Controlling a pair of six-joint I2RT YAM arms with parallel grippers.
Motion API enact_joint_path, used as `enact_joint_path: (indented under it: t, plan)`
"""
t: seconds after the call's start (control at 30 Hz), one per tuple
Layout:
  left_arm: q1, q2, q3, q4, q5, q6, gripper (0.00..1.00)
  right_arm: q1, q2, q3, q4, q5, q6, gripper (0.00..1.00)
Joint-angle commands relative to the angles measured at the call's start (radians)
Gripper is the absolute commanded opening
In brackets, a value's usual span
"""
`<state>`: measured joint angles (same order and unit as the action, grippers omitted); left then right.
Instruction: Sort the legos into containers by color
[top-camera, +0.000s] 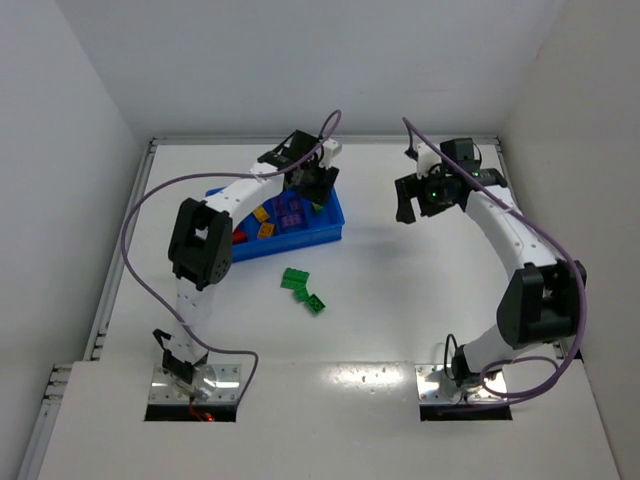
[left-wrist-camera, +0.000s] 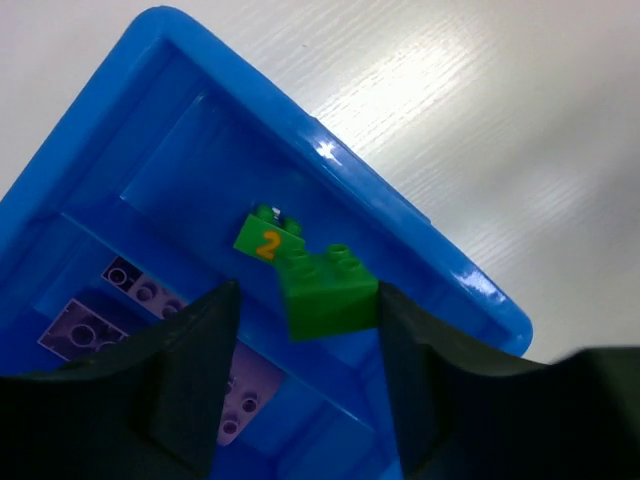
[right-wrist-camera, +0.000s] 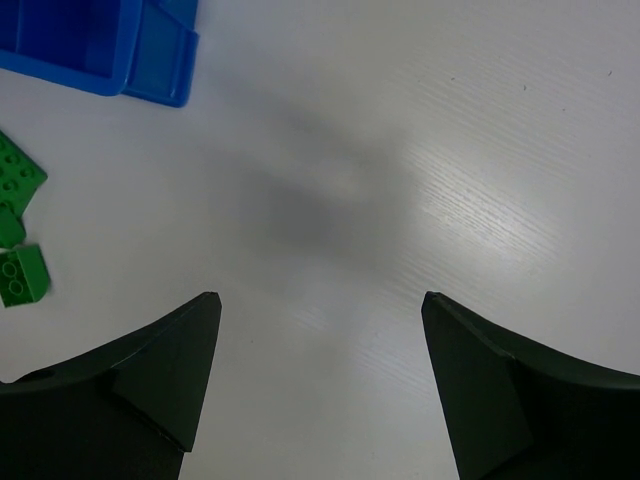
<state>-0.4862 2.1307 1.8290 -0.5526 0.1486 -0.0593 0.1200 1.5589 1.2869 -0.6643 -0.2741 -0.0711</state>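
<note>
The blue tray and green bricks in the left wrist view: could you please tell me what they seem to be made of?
Blue tray: likely moulded plastic, glossy; bright glints along its rim. Green bricks: hard plastic, smooth, slightly shiny, with moulded studs; one has a printed 2.

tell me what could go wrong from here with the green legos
1. In the left wrist view, a green brick looks to touch one finger of the open left gripper, right next to the compartment with purple bricks. Pulling away might drag it into the wrong part of the tray.
2. The loose green bricks outside the tray lie bunched together, so grabbing one may scatter the others.
</note>
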Motion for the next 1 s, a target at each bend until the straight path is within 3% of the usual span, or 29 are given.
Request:
enact_joint_path:
  t: [0.0, 0.1, 0.27, 0.33, 0.53, 0.77, 0.97]
  plan:
    - [0.006, -0.002, 0.058, -0.007, 0.025, -0.011, 0.65, 0.016, -0.011, 0.023, -0.008, -0.049, -0.050, 0.83]
    - [0.015, 0.008, 0.078, -0.007, 0.037, -0.011, 0.79, 0.026, -0.020, 0.014, -0.030, -0.100, -0.084, 0.83]
    - [0.060, -0.063, 0.087, 0.068, 0.069, -0.072, 0.84, 0.096, -0.034, -0.032, -0.031, -0.132, -0.093, 0.78]
    - [0.101, -0.109, 0.087, 0.100, 0.057, -0.135, 0.84, 0.176, -0.043, -0.066, -0.015, -0.120, -0.093, 0.78]
    - [0.221, -0.308, 0.079, 0.125, -0.141, -0.211, 1.00, 0.433, -0.028, -0.124, 0.087, -0.027, 0.065, 0.77]
    - [0.322, -0.552, -0.071, 0.125, -0.346, -0.120, 1.00, 0.680, 0.131, -0.101, 0.149, 0.098, 0.215, 0.77]
    - [0.382, -0.695, -0.238, 0.125, -0.388, -0.073, 1.00, 0.800, 0.349, 0.025, 0.084, 0.141, 0.307, 0.77]
